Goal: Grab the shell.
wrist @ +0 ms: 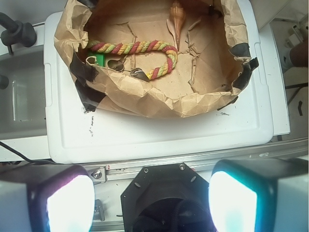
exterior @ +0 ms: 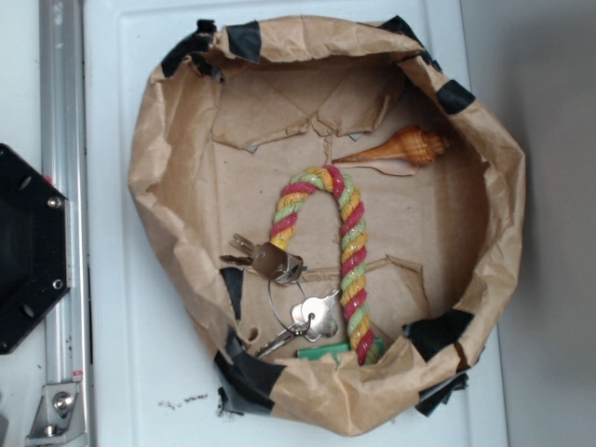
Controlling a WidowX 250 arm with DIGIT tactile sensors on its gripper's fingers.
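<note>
I count one shell (exterior: 411, 147), one twisted rope (exterior: 346, 251), one bunch of keys (exterior: 291, 298), one paper basin (exterior: 149, 168).

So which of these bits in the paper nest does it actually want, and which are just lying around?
Wanted for the job:
- the shell
- the tool, open, hanging well short of the nest

Just lying about:
- the twisted rope
- the keys
- a green piece beside the rope's end
- the paper nest itself
</note>
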